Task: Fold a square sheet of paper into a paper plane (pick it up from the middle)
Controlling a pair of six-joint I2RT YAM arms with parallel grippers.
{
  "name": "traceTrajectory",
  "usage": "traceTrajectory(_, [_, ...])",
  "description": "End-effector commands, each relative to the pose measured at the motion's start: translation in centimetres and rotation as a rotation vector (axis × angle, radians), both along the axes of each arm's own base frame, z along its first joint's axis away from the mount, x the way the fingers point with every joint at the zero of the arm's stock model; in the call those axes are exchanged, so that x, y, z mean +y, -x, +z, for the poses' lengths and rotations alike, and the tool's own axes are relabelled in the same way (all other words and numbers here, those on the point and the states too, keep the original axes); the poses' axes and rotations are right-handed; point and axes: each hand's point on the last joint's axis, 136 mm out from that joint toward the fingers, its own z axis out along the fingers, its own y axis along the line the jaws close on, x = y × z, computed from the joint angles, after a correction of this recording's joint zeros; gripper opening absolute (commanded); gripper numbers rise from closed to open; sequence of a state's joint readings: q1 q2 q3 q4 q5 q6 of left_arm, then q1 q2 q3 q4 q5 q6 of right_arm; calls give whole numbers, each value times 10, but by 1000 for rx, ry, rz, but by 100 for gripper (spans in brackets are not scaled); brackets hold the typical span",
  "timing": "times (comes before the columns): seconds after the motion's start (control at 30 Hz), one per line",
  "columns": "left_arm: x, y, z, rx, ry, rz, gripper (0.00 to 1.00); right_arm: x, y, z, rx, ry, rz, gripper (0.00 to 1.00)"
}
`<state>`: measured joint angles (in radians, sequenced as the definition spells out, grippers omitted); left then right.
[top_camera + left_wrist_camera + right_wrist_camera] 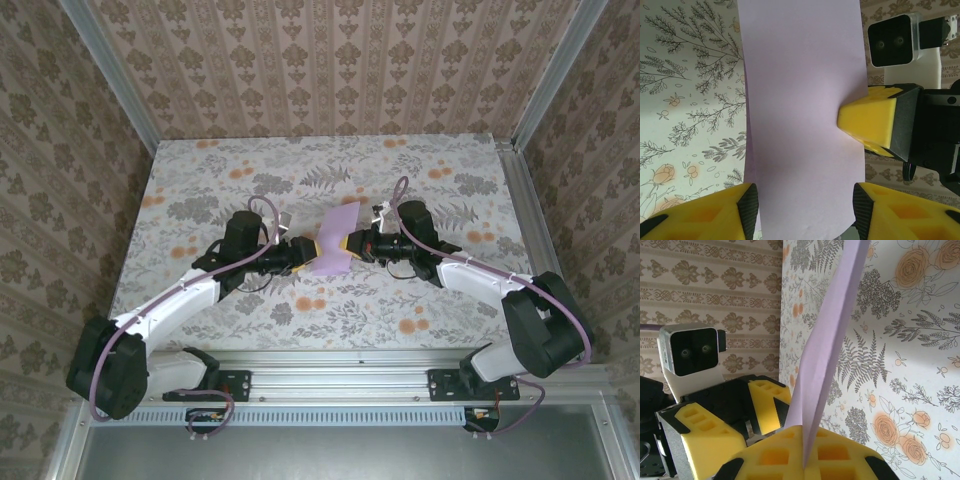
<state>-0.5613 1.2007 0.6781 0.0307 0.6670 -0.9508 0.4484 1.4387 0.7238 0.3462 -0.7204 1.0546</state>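
Note:
The square sheet of paper [335,243], pale lilac, is held off the table between the two grippers at mid table, pinched narrow in its middle. My right gripper [350,243] is shut on it. In the right wrist view the doubled paper [832,340] rises out of the closed yellow fingertips of the right gripper [805,435]. My left gripper [305,254] faces it from the left, open. In the left wrist view the paper [802,100] spans the gap between the left gripper's [805,210] spread fingers, and the right gripper's fingertips [867,122] clamp its right edge.
The floral tabletop [200,190] lies under both arms. Patterned walls [330,60] close the back and sides, with metal frame posts at the corners. A metal rail [330,365] runs along the near edge by the arm bases.

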Motion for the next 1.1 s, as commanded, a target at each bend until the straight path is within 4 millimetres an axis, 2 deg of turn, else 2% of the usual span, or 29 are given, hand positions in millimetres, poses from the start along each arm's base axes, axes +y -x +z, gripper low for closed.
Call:
traceTrajectory(0.0, [4,8,-7,29,-8,-8,56,1,-1,30,-67,-55,17,0])
traceTrajectory(0.33, [4,13,-15,51,-23,-26,57,1,-2,33,-71,-64,15,0])
traceTrajectory(0.53, [-3,12,1,27,15,-38,54,1,-3,26,-58,-56,15,0])
traceTrajectory(0.7, [-4,13,7,20,18,-46,44,1,-5,20,-52,-43,17,0])
traceTrajectory(0.9, [-2,14,8,16,3,-50,38,0,-4,11,-48,-16,21,0])
traceTrajectory(1.07, [-2,11,13,5,-1,-54,29,1,-4,4,-41,-4,29,0])
